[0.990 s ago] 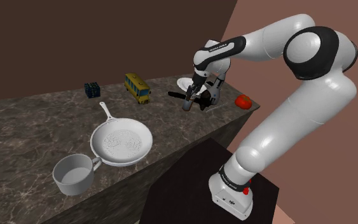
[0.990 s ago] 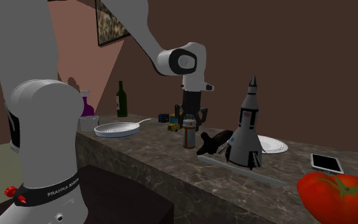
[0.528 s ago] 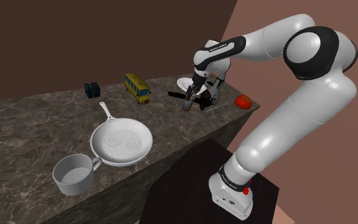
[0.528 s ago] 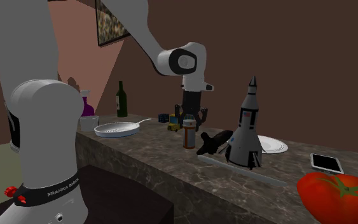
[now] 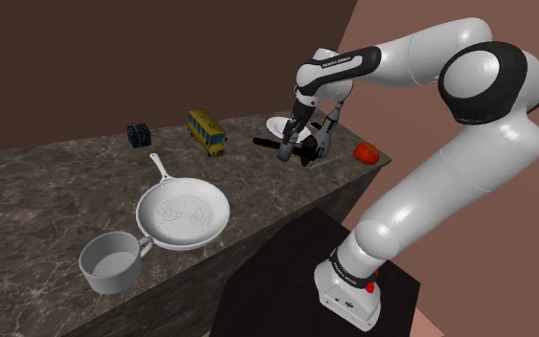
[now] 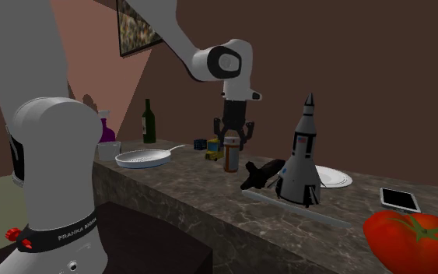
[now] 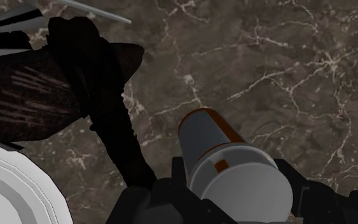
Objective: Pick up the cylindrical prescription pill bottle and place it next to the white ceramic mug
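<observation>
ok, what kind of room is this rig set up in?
Probably a home kitchen: a dark veined countertop carries a white frying pan and a mug, and a wine bottle stands beyond the pan.

Dim room, soft even light.
Shoulder view: dark wall (image 5: 66, 67) at upper left, pink wall (image 5: 535, 268) paler at right; white arm (image 5: 468, 86) brightest, underside shaded grey. Marble surface (image 5: 28, 191) evenly lit, edges crisp. Wrist view: pill bottle (image 7: 228, 165) cap shows a soft grey gradient.
</observation>
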### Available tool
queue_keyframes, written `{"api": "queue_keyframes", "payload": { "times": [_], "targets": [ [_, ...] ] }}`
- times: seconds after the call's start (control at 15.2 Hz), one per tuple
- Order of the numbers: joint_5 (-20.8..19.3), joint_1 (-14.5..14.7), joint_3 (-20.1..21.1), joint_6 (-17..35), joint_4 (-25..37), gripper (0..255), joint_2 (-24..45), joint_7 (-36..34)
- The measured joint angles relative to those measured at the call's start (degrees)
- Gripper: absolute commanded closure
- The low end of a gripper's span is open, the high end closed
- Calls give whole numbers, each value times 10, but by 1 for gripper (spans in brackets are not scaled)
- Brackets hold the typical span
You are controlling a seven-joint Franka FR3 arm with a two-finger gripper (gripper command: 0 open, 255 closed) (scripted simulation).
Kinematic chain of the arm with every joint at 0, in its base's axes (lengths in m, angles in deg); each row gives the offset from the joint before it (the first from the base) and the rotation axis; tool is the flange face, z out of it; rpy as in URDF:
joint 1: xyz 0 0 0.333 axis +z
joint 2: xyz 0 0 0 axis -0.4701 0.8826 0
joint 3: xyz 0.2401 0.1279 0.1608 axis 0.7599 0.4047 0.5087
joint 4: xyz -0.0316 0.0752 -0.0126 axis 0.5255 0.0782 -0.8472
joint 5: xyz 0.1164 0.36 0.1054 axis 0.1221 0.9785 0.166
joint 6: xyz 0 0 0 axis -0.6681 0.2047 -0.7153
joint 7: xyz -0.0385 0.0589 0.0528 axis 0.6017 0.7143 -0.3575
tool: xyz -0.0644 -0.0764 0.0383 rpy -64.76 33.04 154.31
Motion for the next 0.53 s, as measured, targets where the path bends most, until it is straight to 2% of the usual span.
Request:
{"api": "queue_keyframes", "payload": {
  "times": [0.53],
  "targets": [
    [-12, -1, 5, -64, 37, 255, -29, -14]
  ]
}}
